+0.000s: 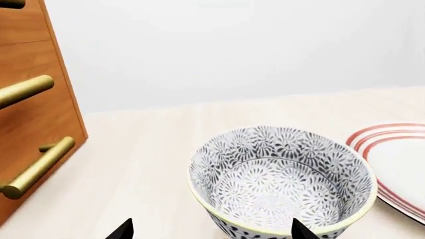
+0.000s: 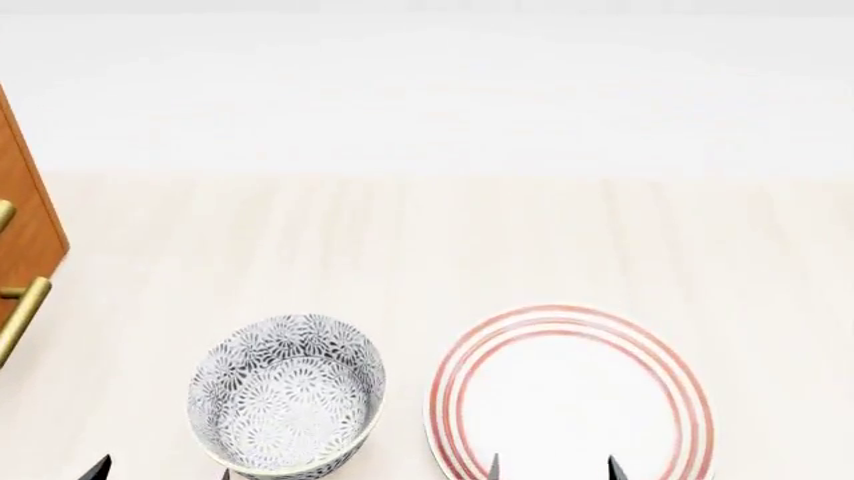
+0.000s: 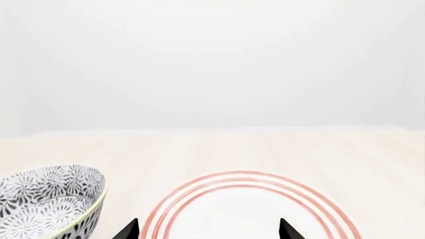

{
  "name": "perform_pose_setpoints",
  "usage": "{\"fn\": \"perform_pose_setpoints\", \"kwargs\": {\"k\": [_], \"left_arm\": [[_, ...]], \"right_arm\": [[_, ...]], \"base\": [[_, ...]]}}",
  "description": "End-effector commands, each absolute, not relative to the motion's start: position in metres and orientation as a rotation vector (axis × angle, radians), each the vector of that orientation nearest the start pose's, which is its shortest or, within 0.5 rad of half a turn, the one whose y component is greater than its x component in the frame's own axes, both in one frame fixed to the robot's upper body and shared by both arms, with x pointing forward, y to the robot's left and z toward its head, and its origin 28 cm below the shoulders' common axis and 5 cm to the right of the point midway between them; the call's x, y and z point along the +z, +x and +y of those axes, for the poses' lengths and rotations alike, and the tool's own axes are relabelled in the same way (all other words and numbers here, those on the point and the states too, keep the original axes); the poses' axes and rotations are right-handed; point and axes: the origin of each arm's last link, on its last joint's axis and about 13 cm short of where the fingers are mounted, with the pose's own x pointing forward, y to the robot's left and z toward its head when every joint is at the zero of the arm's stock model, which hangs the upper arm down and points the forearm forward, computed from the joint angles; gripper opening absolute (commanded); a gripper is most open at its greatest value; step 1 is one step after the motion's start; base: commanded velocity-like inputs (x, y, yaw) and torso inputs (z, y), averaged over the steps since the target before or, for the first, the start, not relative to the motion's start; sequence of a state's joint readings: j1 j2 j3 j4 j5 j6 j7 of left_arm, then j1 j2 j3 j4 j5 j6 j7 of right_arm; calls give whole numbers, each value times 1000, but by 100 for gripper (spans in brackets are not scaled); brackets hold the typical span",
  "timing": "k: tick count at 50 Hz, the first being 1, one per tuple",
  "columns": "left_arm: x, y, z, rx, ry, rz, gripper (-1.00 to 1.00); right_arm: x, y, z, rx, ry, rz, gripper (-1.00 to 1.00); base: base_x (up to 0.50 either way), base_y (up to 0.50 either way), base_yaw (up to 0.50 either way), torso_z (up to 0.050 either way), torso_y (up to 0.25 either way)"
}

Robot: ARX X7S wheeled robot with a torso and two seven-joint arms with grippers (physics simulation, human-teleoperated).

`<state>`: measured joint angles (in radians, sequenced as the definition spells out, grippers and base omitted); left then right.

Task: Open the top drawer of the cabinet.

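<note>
Where the pale wooden table meets the left edge of the head view, only a sliver of the orange-brown wooden cabinet shows, with the tip of a brass bar handle below it. Seen from the left wrist view, the cabinet shows its front with two brass cylindrical bar handles stacked one above the other, and the end of a third just visible at the picture's upper corner. That third handle probably belongs to the top drawer, though so little of it is in view that whether it is shut or pulled out cannot be told.

Near the cabinet but apart from it stands a round ceramic bowl with a black-and-white floral pattern, upright. Just beside it, to the right, lies a white round plate ringed with red stripes, flat on the table.

Both pincers show only as dark fingertips at the lower edge. The left pincer has its tips spread wide, either side of the bowl's near rim, gripping nothing. The right pincer is likewise spread wide above the plate's near edge, holding nothing.
</note>
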<state>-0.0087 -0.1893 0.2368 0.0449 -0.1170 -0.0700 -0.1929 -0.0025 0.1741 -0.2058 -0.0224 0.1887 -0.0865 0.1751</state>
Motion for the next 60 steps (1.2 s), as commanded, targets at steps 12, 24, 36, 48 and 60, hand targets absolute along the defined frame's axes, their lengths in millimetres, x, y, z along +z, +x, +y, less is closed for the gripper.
{"fn": "perform_pose_setpoints", "kwargs": {"k": [12,24,36,48,60], "left_arm": [[15,207,202,-44,67,14,100],[15,207,202,-45,67,16,100],[15,207,202,-44,76,17,100],[21,218,196,-111,454,84,100],[65,252,207,-72,720,2,100]], "right_arm": [[21,205,-94,59,25,-103,100],[21,206,-94,59,24,-99,100],[19,207,-94,50,17,-77,100],[17,207,-94,44,19,-64,100],[16,207,-94,38,28,-44,100]], "base": [[0,458,0,0,0],[0,472,0,0,0],[0,75,0,0,0],[0,0,0,0,0],[0,0,0,0,0]]}}
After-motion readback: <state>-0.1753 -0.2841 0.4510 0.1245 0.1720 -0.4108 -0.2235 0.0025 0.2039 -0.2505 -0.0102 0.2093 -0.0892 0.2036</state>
